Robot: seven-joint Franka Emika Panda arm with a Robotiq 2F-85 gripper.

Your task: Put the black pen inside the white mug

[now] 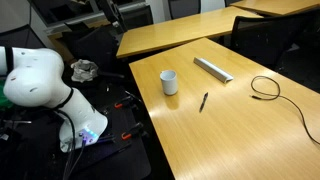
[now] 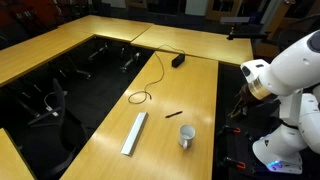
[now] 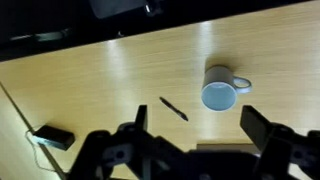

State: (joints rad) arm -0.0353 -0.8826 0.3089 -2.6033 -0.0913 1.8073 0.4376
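The wooden bench (image 1: 240, 130) carried everything. The gripper (image 3: 196, 128) hung above it with its jaws spread wide, holding nothing. The white mug (image 1: 169, 82) stood upright, mouth up, near the bench edge facing the robot. It looked rigid and steady enough to take a dropped pen. The black pen (image 1: 203, 101) lay flat near the mug but apart from it, further in from that edge. I judged it light, stiff, smooth and apt to roll, so best pinched across its middle. The grey bar (image 1: 213, 68) and looped cable (image 1: 265, 88) lay by the opposite edge, and a small black box (image 2: 178, 60) lay toward a far corner. None blocked the way.
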